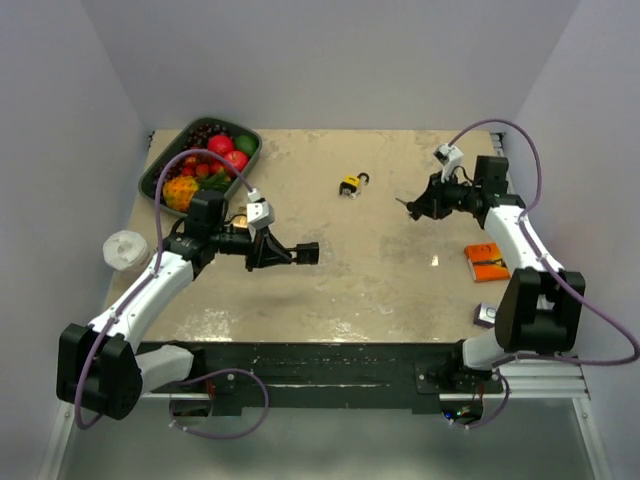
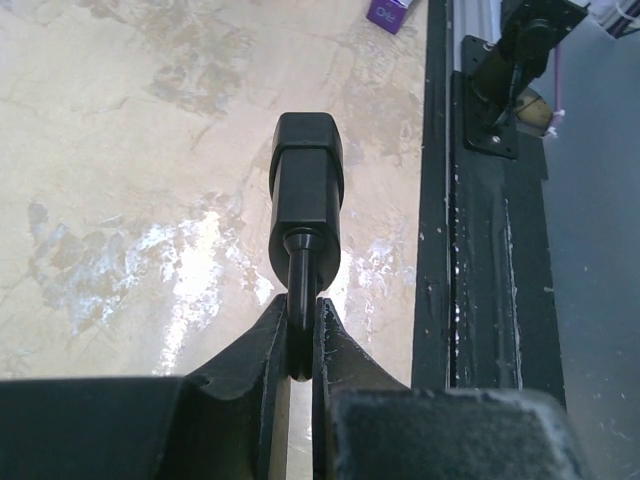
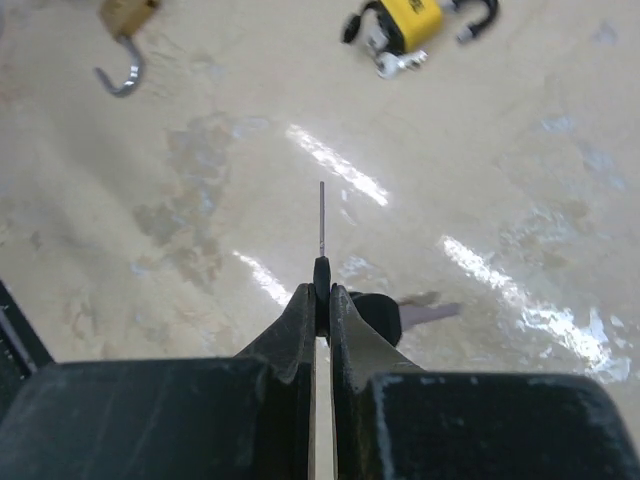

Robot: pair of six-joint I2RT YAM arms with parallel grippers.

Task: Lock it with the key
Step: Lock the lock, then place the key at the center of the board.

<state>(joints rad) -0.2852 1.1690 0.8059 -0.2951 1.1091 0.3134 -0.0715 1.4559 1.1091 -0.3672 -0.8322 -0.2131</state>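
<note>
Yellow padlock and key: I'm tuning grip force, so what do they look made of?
The yellow padlock has a bright glossy body, painted metal or a plastic cover; I can't tell which. The key, pinched in the right gripper, shows a thin grey edge, probably bare metal.

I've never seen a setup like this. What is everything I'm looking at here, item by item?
table: 1, mottled beige, under everything
fruit tray: 1, dark, far left corner, filled with red, green, orange and dark fruit
yellow padlock: 1, yellow with black shackle, middle of the table, far side
brass hooked piece: 1, brass, seen in the right wrist view and, partly hidden, in the top external view
orange packet: 1, orange, right side by the right arm
purple item: 1, purple, near right edge
white round object: 1, white, left table edge
keys: 2, metal, held in the right pincer
black piece: 1, black, held in the left pincer
left pincer: 1, black, shut
right pincer: 1, black, shut
</note>
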